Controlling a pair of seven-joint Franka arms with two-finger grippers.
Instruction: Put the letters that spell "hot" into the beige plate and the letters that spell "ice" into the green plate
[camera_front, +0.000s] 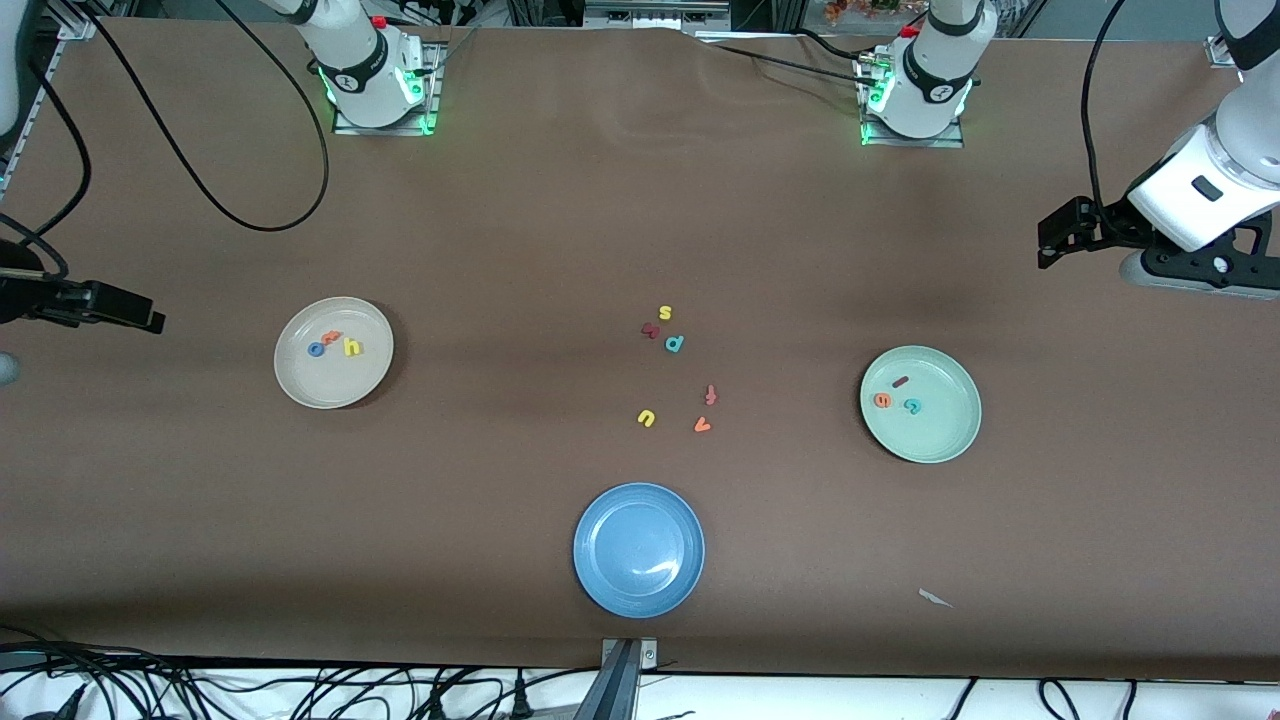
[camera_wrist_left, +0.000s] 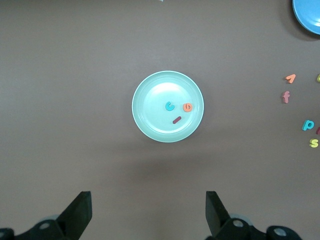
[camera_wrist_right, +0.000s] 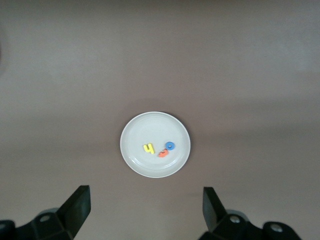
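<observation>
Nearest the front camera lies one blue plate (camera_front: 638, 550), holding nothing, at the middle of the brown worktop (camera_front: 500, 220).

Two grippers are shown. Left gripper (camera_wrist_left: 147, 210): jaws wide, holding nothing, raised at the left arm's end of the worktop. Below it sits the green plate (camera_wrist_left: 150, 125), one of three plates in all. This plate contains three letters: a teal c (camera_wrist_left: 170, 106), an orange e (camera_wrist_left: 187, 107) and a dark red i (camera_wrist_left: 176, 120), lying close together but apart from one another.

Right gripper (camera_wrist_right: 145, 207): jaws equally wide, holding nothing, raised at the right arm's end of the worktop. Below it sits the beige plate (camera_wrist_right: 135, 160), also containing three letters: a yellow h (camera_wrist_right: 149, 148), an orange t (camera_wrist_right: 162, 153) and a blue o (camera_wrist_right: 170, 145); the t lies between the other two, touching or nearly touching the o.

Six letters lie loose on the worktop between the two filled plates, farther from the front camera than the blue plate: a yellow s (camera_front: 665, 313), a dark red letter (camera_front: 650, 329), a teal d (camera_front: 675, 343), an orange-red f (camera_front: 711, 394), an orange v (camera_front: 702, 425) and a yellow u (camera_front: 646, 417).
</observation>
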